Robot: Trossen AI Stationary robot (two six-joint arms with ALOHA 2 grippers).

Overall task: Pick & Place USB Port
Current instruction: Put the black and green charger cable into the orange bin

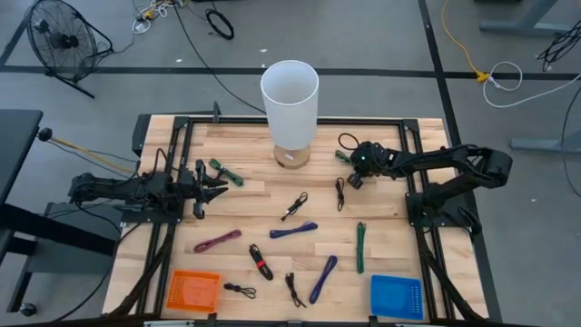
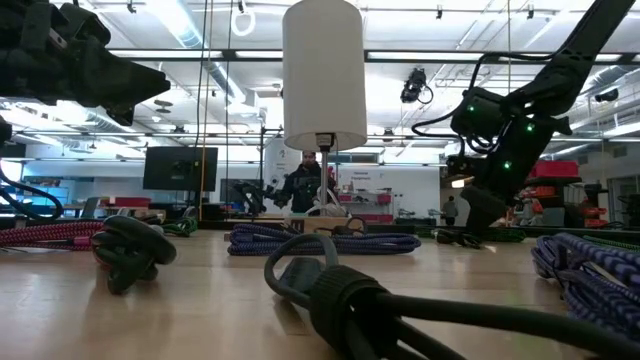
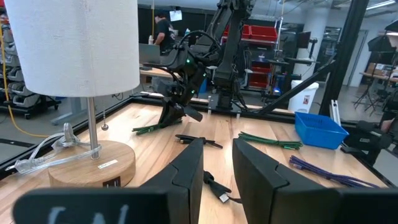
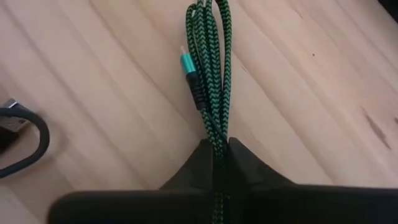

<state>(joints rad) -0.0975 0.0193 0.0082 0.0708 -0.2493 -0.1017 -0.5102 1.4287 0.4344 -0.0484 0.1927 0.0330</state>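
A coiled green braided cable with a teal plug lies on the wooden table right of the lamp base. It also shows in the high view and the left wrist view. My right gripper is down at the cable and shut on it; it is also seen from above. My left gripper waits level and open at the table's left side, holding nothing. The white lamp stands at the far middle. My right gripper pinches the green cable's bundled strands between its two fingers, at the bundle's near end. The fingers come slanting down from the table's right side. Several strands run through the hold. The rest of the bundle lies on the table beyond the fingertips.
A black cable lies just beside the right gripper. Several more cables, purple, green, black and red, are scattered over the near half of the table. An orange tray and a blue tray sit at the near edge.
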